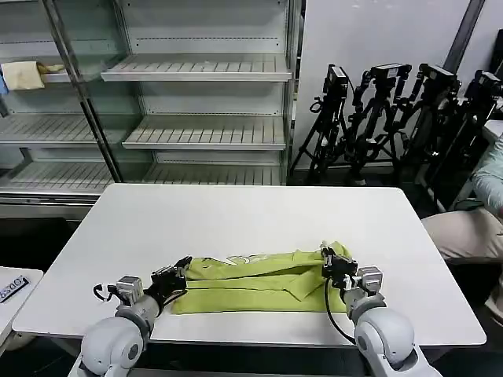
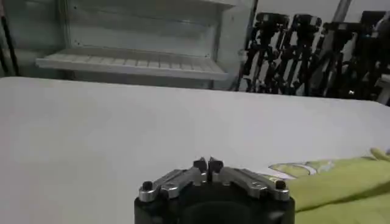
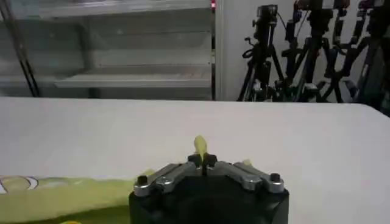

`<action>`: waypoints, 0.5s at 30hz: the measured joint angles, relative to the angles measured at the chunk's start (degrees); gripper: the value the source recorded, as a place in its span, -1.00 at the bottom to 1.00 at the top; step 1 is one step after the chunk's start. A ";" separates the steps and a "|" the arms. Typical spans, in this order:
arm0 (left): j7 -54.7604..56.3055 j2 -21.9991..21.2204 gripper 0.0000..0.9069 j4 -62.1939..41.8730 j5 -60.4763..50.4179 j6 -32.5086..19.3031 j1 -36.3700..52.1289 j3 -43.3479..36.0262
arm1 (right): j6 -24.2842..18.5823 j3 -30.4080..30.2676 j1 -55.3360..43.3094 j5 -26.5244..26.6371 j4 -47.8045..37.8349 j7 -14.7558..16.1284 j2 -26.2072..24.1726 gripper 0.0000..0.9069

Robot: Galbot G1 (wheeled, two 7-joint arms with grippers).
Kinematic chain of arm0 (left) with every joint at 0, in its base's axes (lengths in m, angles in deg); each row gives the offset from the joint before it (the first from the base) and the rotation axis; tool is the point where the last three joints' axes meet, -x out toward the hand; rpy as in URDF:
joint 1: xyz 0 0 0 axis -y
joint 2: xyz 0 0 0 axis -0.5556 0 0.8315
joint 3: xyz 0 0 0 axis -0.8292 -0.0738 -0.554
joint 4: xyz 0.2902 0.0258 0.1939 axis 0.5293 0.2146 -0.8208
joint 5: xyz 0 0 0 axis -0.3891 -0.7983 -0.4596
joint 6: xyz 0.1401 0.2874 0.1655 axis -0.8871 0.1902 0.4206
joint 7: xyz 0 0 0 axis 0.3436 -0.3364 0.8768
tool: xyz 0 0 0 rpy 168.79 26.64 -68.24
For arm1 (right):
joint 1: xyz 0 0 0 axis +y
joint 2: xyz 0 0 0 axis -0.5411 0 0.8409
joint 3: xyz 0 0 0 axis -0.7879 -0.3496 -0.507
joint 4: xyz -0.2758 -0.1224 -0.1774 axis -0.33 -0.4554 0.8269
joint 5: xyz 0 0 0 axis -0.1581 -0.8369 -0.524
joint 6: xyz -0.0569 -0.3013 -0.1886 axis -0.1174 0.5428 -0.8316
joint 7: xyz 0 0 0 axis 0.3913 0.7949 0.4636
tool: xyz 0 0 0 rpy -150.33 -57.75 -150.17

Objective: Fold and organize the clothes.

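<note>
**Entry: folded T-shirt on table, both grippers at its ends**

- T-shirt point(image 1: 259, 287): lime yellow-green, folded into a long band lying left to right near the near edge of the table point(image 1: 251, 220); white print shows along its far edge.
- Left gripper point(image 1: 179, 271): at the band's left end, fingertips closed tip to tip; in the left wrist view the cloth lies just beside them, and whether any is pinched cannot be told.
- Right gripper point(image 1: 328, 259): at the band's right end, jaws clenched on a corner of the T-shirt, which pokes up between the tips in the right wrist view.
- Table: white, flat.
- Room: metal shelving point(image 1: 196, 94) beyond the far-left edge, a pale cloth point(image 1: 22, 75) on one shelf; black tripods point(image 1: 401, 118) far right.
</note>
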 measured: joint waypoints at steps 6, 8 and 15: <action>2.80 -0.18 1.00 2.15 0.58 0.04 0.01 -0.03 | -0.44 1.17 1.72 -0.64 2.85 0.74 -0.70 1.00; 4.83 -0.49 1.00 2.32 1.32 0.04 -0.05 -0.63 | -0.62 1.75 2.64 -1.01 4.20 1.07 -0.81 1.00; 13.79 -2.23 1.00 2.11 3.61 0.05 -0.47 -4.03 | -1.09 4.06 6.80 -1.99 8.93 1.84 -1.15 1.00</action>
